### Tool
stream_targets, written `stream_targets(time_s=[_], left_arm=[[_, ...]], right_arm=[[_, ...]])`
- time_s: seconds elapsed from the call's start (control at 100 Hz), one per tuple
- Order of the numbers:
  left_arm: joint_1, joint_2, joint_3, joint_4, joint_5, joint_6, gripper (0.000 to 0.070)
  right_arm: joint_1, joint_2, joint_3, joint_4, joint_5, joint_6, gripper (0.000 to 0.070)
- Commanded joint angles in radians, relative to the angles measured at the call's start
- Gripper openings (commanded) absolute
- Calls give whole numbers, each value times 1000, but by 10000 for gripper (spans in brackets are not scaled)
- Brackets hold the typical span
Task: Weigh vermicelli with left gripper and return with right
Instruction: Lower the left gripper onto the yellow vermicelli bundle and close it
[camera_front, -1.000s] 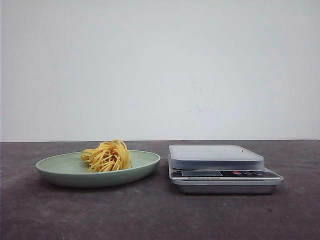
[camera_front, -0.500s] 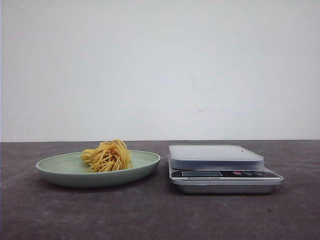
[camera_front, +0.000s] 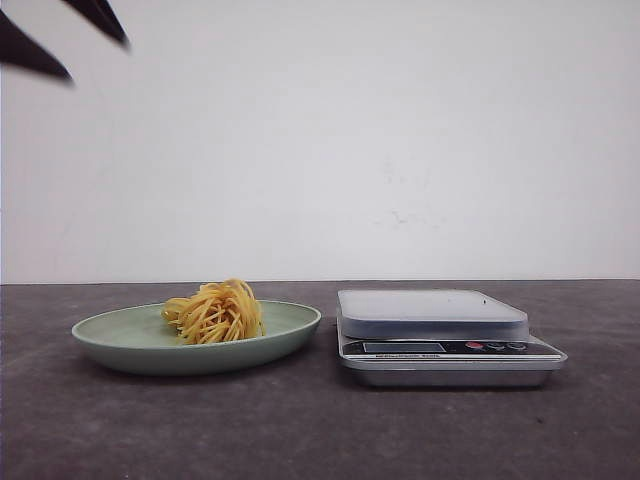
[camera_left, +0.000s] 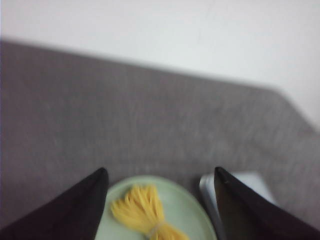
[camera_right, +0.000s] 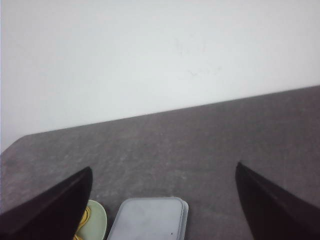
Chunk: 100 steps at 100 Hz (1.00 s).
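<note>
Left tool (camera_front: 62, 42) newly entered at upper left of front view, absent half a second before; fingers spread, released, nothing held. Vermicelli (camera_front: 214, 311) at rest in a coil on green plate (camera_front: 120, 345), left of scale (camera_front: 440, 335) on desk (camera_front: 300, 430); scale platform bare. In left wrist view, noodles (camera_left: 142, 210) framed between parted fingers, well below. Right tool (camera_right: 162, 200) likewise spread and released, above scale. Approach for pickup judged just begun; weighing not yet started.
</note>
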<state>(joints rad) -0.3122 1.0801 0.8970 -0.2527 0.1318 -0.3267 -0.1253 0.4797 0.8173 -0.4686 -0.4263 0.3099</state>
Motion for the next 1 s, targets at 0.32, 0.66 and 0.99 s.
stream_targets(time_s=[0.32,0.66,0.99], left_arm=[[-183,470,159,-11,-126,-10,416],[-248,637,187,-24,-167,-6,416],[-268,669,188,-37,-203,-2,131]], right_arm=[[-1,9,15,-15,-16,-26,582],[8,9,15,-42,-19,-34,582],[14,9,15,-45,-19,-37,547]])
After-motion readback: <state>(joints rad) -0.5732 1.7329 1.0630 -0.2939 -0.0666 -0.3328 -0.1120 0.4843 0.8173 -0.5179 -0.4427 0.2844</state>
